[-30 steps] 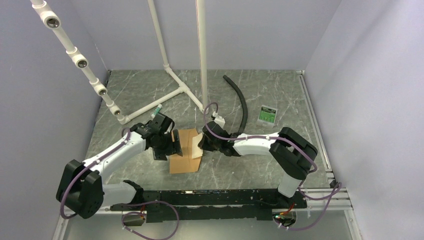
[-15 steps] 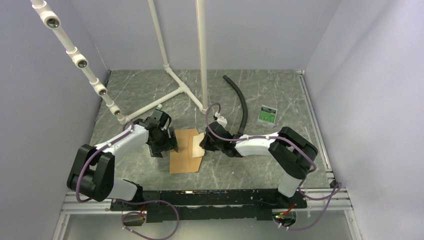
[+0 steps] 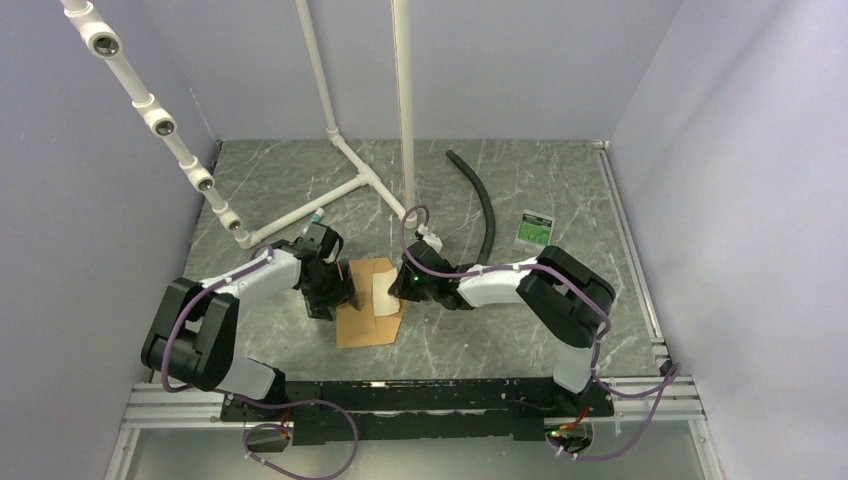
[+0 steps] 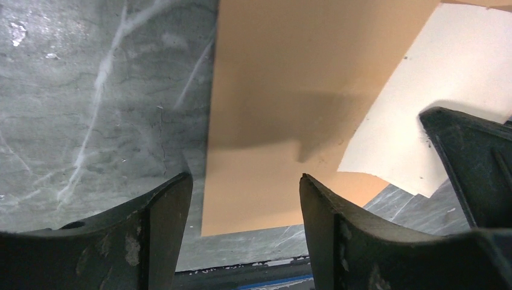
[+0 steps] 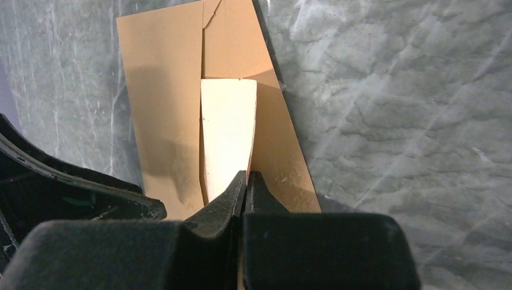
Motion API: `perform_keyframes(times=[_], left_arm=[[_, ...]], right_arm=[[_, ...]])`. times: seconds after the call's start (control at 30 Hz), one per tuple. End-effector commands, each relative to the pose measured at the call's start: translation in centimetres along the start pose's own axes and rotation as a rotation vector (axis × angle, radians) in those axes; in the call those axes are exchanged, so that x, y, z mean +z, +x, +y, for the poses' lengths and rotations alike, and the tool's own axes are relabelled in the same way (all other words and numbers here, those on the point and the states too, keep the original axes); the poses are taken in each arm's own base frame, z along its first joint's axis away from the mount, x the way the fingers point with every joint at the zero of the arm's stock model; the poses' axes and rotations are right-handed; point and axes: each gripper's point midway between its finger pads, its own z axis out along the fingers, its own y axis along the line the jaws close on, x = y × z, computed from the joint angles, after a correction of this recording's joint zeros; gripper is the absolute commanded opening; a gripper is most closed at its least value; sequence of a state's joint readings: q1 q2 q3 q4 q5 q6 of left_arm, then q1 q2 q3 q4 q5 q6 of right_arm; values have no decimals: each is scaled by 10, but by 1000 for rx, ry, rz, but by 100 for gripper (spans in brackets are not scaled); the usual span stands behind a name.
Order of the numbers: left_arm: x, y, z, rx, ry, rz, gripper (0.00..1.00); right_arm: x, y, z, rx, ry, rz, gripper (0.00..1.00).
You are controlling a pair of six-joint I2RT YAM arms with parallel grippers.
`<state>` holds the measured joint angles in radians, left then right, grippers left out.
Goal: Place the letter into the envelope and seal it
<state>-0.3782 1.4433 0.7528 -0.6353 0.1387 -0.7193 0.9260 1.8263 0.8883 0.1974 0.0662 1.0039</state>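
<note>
The orange-brown envelope (image 3: 362, 318) lies flat on the grey marble table, and it also shows in the left wrist view (image 4: 272, 90) and the right wrist view (image 5: 163, 90). The pale letter (image 3: 385, 291) lies over the envelope's right half, its near edge lifted. My right gripper (image 3: 406, 285) is shut on the letter (image 5: 228, 133), jaws closed edge-on at its near end (image 5: 246, 178). My left gripper (image 3: 336, 294) is open and empty at the envelope's left edge, its fingers astride that edge (image 4: 244, 181). The letter (image 4: 422, 109) shows at the right of the left wrist view.
A white pipe frame (image 3: 340, 190) stands at the back left. A black hose (image 3: 485, 210) and a green-and-white card (image 3: 537, 228) lie at the back right. The left gripper's black body (image 5: 72, 187) sits close beside the right gripper.
My right gripper has moved left, carrying the letter further over the envelope. My left arm has drawn in and settled at the envelope's left edge.
</note>
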Motion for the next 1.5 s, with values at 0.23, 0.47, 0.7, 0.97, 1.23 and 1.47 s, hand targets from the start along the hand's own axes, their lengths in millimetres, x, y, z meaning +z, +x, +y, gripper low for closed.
perform_keyframes(times=[0.23, 0.47, 0.7, 0.97, 1.23, 1.47], left_arm=[[5, -3, -17, -6, 78, 19, 66], [7, -3, -22, -2, 101, 23, 65], [7, -7, -27, 3, 121, 19, 64], [5, -9, -29, 10, 122, 20, 62], [1, -12, -24, 1, 106, -5, 62], [16, 0, -18, -36, 115, 56, 57]], right_arm=[[7, 0, 27, 14, -69, 35, 0], [-3, -3, 29, 18, -88, 12, 0], [10, 12, 36, -19, -117, 95, 0], [14, 11, 50, -65, -144, 126, 10], [-3, -4, 36, -83, -35, 70, 50], [-9, -15, 27, -107, 43, 36, 54]])
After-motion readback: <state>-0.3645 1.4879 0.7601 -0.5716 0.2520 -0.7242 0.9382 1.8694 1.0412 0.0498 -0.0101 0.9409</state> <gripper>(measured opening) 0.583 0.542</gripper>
